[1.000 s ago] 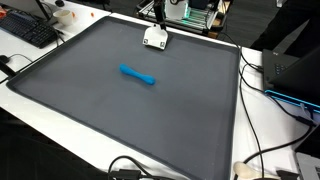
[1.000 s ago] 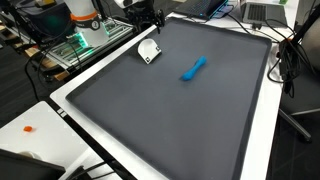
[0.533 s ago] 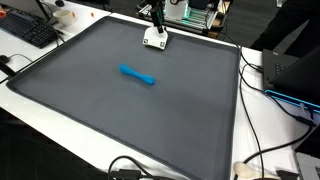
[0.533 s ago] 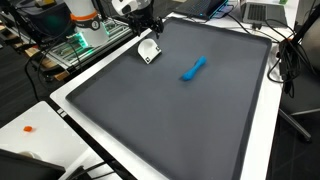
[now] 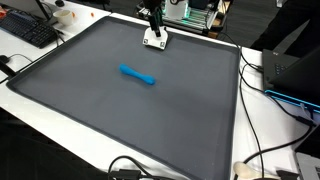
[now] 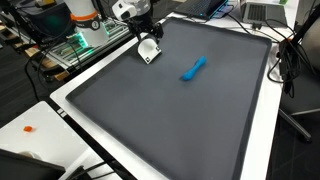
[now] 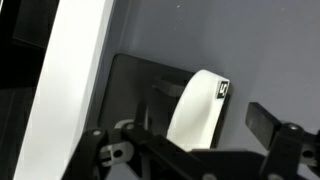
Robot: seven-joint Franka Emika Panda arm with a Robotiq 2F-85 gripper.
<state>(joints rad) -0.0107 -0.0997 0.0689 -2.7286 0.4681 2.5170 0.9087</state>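
Change: the gripper (image 5: pixel 154 21) has been lowered within the last second and is now close above the white object (image 5: pixel 154 39).
Meaning: the approach is judged nearly closed, with no contact seen.
Pincer: held wide apart, nothing clasped.
White object: set at the grey mat's (image 5: pixel 80 105) far edge.
Count: one white object, one blue object (image 5: pixel 138 75), one mat.
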